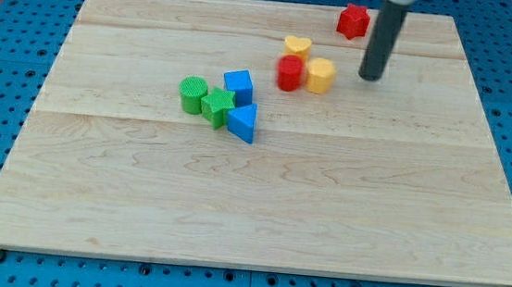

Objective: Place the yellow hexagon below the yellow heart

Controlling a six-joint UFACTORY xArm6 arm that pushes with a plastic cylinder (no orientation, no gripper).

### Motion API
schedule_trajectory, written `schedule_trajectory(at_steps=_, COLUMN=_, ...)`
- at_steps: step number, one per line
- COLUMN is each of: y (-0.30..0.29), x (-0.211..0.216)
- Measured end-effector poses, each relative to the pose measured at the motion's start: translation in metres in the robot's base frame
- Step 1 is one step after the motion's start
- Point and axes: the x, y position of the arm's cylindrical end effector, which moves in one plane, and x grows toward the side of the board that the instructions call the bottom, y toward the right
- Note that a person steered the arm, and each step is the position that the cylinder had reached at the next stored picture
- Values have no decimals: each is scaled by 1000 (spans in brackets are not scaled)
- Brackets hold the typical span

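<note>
The yellow hexagon (320, 75) lies on the wooden board, just below and to the right of the yellow heart (297, 46). A red cylinder (289, 73) touches the hexagon's left side and sits directly below the heart. My tip (370, 77) rests on the board to the right of the hexagon, a short gap away, not touching it.
A red block (352, 20) lies near the view's top, left of the rod. A cluster sits left of centre: green cylinder (192, 93), green block (216, 107), blue cube (239, 86), blue triangle (243, 122). The board (259, 218) lies on a blue pegboard.
</note>
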Motion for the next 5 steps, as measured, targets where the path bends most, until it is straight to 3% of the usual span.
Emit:
schedule_trajectory(at_steps=1, y=28, x=44)
schedule_trajectory(at_steps=2, y=15, x=85)
schedule_trajectory(at_steps=5, y=-88, x=59)
